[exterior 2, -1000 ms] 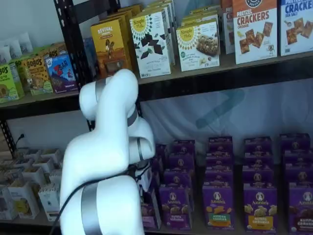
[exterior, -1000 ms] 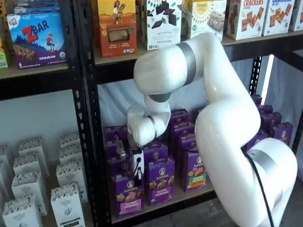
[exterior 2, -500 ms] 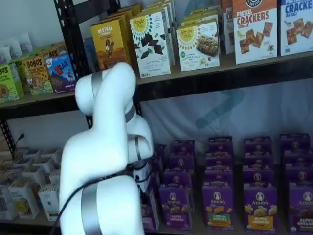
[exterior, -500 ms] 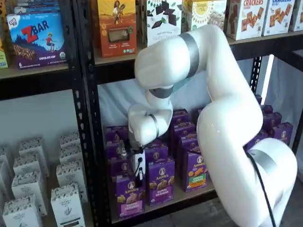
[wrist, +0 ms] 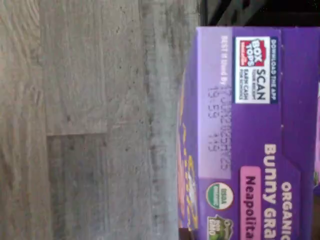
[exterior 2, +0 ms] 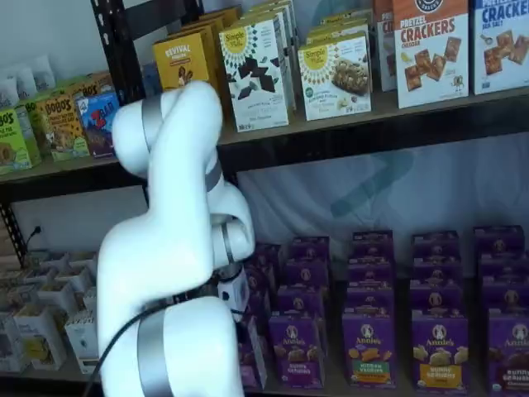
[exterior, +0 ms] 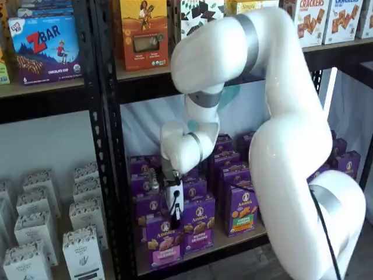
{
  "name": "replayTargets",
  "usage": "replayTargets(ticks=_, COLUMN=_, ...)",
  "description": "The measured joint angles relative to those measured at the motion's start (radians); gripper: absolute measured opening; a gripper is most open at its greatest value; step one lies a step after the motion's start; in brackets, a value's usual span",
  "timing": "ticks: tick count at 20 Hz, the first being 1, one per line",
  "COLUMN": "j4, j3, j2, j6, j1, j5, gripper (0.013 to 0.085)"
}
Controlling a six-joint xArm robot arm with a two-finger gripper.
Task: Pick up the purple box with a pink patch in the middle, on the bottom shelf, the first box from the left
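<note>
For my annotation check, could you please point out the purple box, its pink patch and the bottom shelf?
purple box [exterior: 164, 240]: a shelf view, front face.
pink patch [exterior: 163, 255]: a shelf view, label on the lower front.
bottom shelf [exterior: 233, 240]: a shelf view, bare board at the front edge.

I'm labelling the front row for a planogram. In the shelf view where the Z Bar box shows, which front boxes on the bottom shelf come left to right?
Purple box with the pink patch, under the end effector → purple box with the pinkish-purple label → purple box with the green label.
</note>
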Motion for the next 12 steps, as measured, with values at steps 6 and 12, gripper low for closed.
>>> replayTargets(ticks=6, j4=-0.051, j3=0.155, j2=-0.172, j6=0.051, j1=0.004, j5=0.013, gripper=0.033)
replayTargets(ticks=12, j4=-0.054, j3=0.277, j2=-0.395, j6=0.07, j1=0.026, j5=0.126, gripper=0.033)
